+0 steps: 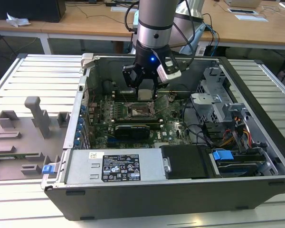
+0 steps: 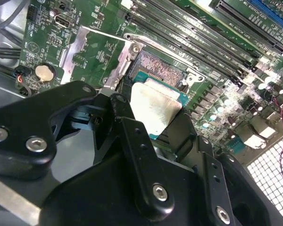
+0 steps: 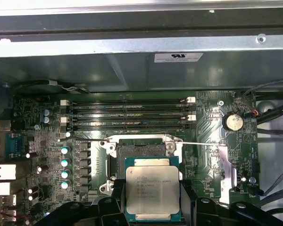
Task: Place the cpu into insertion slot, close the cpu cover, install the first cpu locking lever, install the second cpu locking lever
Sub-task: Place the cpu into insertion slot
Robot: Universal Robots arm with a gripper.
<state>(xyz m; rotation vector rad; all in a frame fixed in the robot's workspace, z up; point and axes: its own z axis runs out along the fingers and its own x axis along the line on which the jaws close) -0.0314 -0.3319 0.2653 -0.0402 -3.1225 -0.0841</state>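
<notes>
Your gripper (image 1: 145, 91) is clamped on the cpu (image 1: 145, 94), one finger (image 3: 117, 190) on each of two opposite edges, holding it flat with the metal top upward. In the exterior view the cpu hangs inside the open case (image 1: 180, 190), clear of the board (image 1: 168, 135), and the slot (image 1: 135, 112) lies at about 7 o'clock from the gripper, near but not under contact. That is the relation to watch: the chip sits above the slot and a little off it to one side, so I judge the gap as part downward and part sideways. In the first wrist view the cpu's edges run parallel to the slot's frame, so the square looks lined up in rotation; I cannot tell which corner is the keyed one. The slot (image 2: 161, 70) looks empty, its contact field bare in the second wrist view. The cover (image 2: 71, 49) is swung open and lies back on the side away from the memory slots (image 2: 193, 28), clear of the opening. The levers (image 3: 200, 143) show as thin wires beside the frame, seemingly unlatched. None of the four steps looks done.
</notes>
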